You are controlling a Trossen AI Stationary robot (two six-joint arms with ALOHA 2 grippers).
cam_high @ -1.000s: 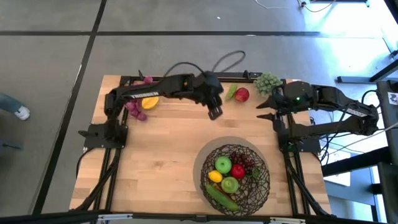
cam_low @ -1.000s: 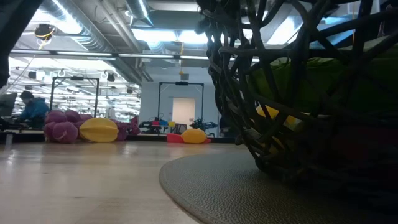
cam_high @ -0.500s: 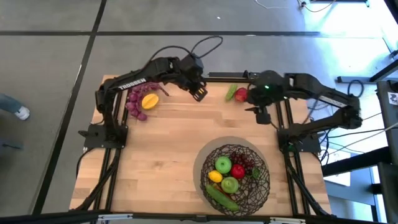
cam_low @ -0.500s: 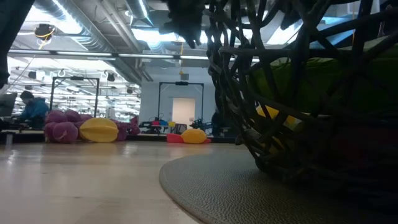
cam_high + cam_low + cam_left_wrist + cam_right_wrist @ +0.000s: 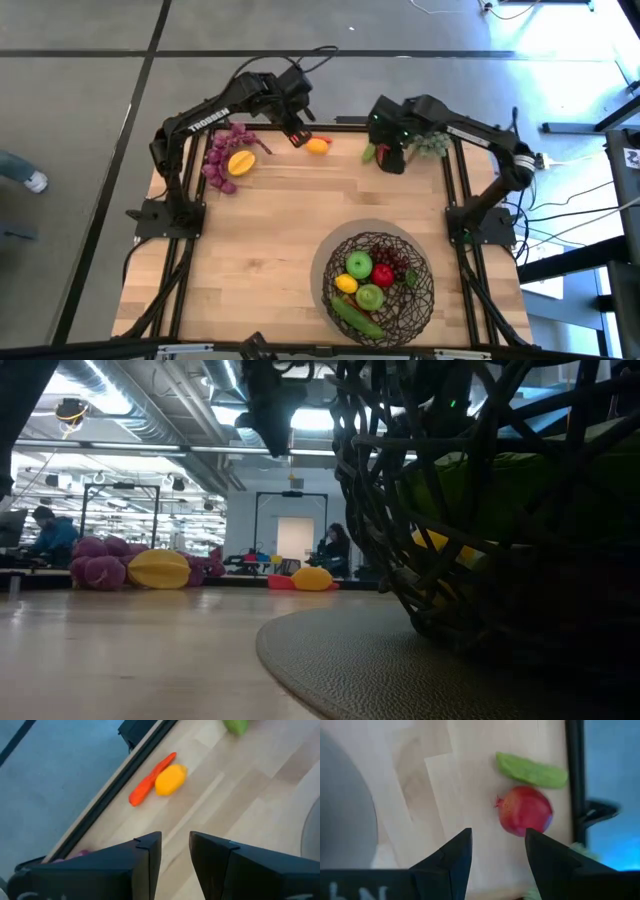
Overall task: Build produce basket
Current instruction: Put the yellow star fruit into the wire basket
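Along the far edge of the desk (image 5: 260,250), both arms reach over loose produce. The left gripper (image 5: 297,135) hangs near the far rail with its jaws released and nothing between them; just to its right lie a small orange fruit (image 5: 318,146) and a red chili (image 5: 150,780), touching each other. Farther left sit purple grapes (image 5: 218,165) and a yellow fruit (image 5: 241,162), side by side. The right gripper (image 5: 392,160) hovers over the far right part of the desk, jaws parted and empty, above a red pomegranate-like fruit (image 5: 526,811) that touches a green pod (image 5: 532,770); pale green grapes (image 5: 432,144) lie just right of it. The basket (image 5: 424,300) stands on a round grey mat (image 5: 325,262) at the near right, holding a green apple (image 5: 359,265), a red fruit (image 5: 382,275), a lemon (image 5: 346,284), a second green apple (image 5: 371,297), a cucumber (image 5: 354,317) and dark red grapes (image 5: 395,262).
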